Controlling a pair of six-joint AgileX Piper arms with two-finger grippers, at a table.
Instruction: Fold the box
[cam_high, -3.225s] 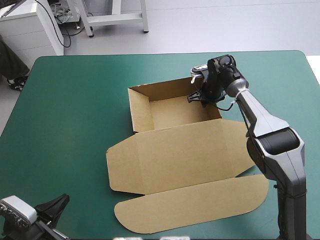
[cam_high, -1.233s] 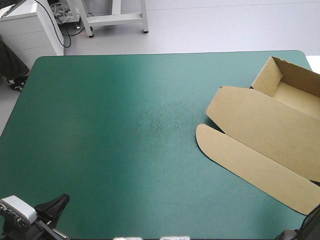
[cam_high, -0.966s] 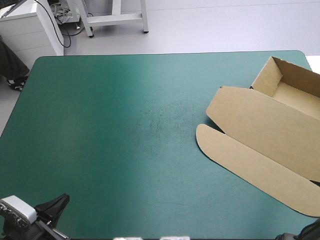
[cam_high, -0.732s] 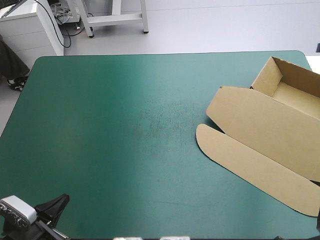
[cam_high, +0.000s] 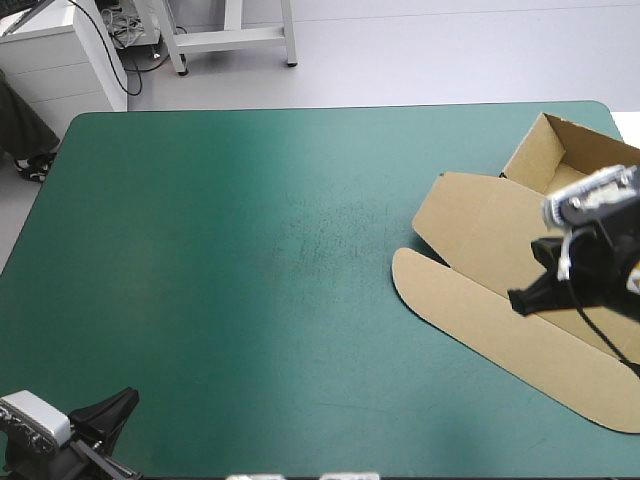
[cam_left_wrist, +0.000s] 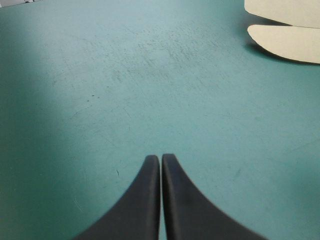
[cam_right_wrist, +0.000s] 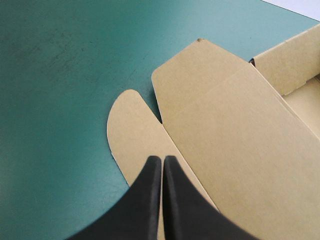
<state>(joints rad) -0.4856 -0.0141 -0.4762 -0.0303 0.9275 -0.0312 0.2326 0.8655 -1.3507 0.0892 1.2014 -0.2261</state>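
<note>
Resting at the near left corner of the teal-green cover (cam_high: 250, 270), the left gripper (cam_high: 128, 398) had its 2 black fingers pressed together in 1 point, holding nothing. Ahead of it the cover lay broad and open from the left edge to past the middle, marked only by faint scuffs (cam_high: 325, 235) near the centre. The box (cam_high: 470, 215) occupied the right side. Its tray (cam_high: 530, 155) stood with walls raised at the far right corner, reaching the right edge. The lid (cam_high: 490, 240) lay flat toward the middle, and the rounded flap (cam_high: 470, 325) ran along the near side, its curved edge flat on the cover. The right gripper (cam_high: 516, 299) hung over the lid near the crease to the flap, its 2 fingers likewise closed tip to tip and gripping nothing. They did not touch the board.
</note>
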